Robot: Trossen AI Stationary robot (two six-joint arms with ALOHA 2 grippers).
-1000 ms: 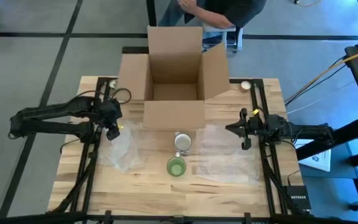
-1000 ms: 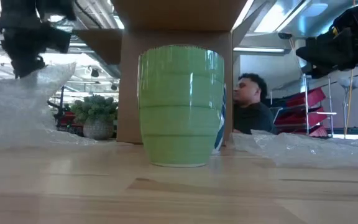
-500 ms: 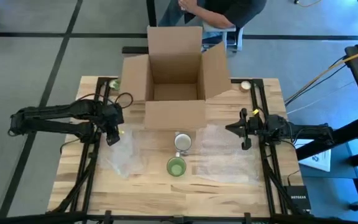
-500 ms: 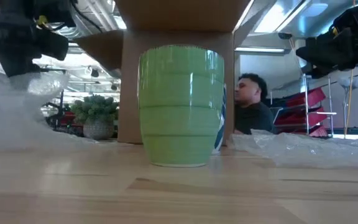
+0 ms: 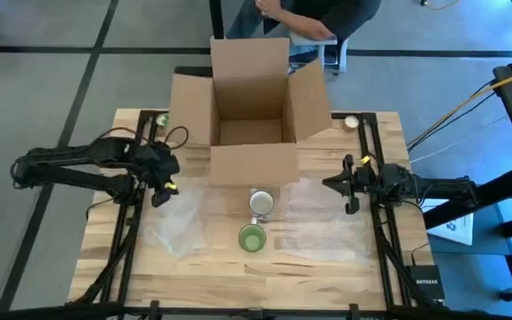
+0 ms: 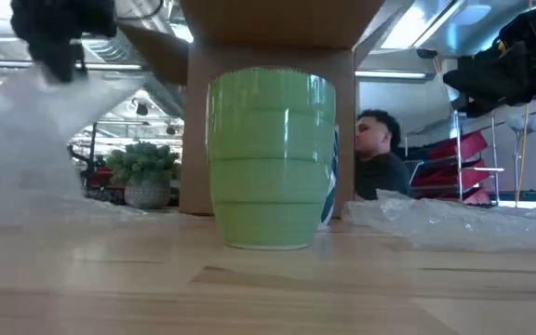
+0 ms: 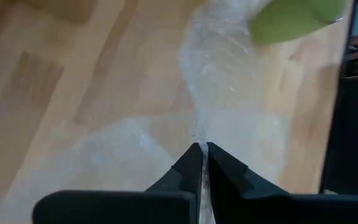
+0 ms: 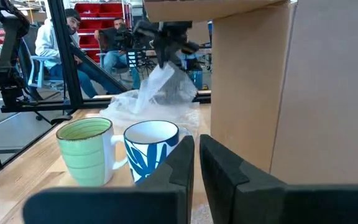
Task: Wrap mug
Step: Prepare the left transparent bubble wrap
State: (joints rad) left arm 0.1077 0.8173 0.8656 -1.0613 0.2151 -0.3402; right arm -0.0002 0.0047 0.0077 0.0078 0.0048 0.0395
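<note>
1. Left gripper (image 7: 201,149): fingers pinched together on the edge of a clear bubble wrap sheet (image 5: 178,222), with the film running up between the two dark tips in the left wrist view.
2. Same gripper in the high view (image 5: 160,191): off the cardboard box's (image 5: 252,98) front left corner, raised above the table (image 5: 327,258), sheet hanging down from it onto the wood.
3. In the low view, seen as a dark mass (image 6: 59,42) up high, with the cloudy film (image 6: 26,140) draped below it, to the left of the green mug (image 6: 271,156).
4. Right gripper (image 8: 197,163): fingers closed with only a thin slit between them, nothing held.
5. Same gripper from above (image 5: 347,185): off the box's front right corner, over a second bubble wrap sheet (image 5: 323,222) lying flat on the table.
6. White and blue mug (image 5: 261,204): upright just in front of the box's front flap, mouth up.
7. Green mug (image 5: 252,238): upright just beside the white and blue mug (image 8: 152,149), on the side away from the box; a handle bridging the two in the right wrist view (image 8: 86,151).
8. Both mugs between the two sheets, touched by neither gripper.
9. Box open-topped, flaps spread, at the table's far edge.
10. Beyond the box, a person (image 5: 314,20) partly in view.
</note>
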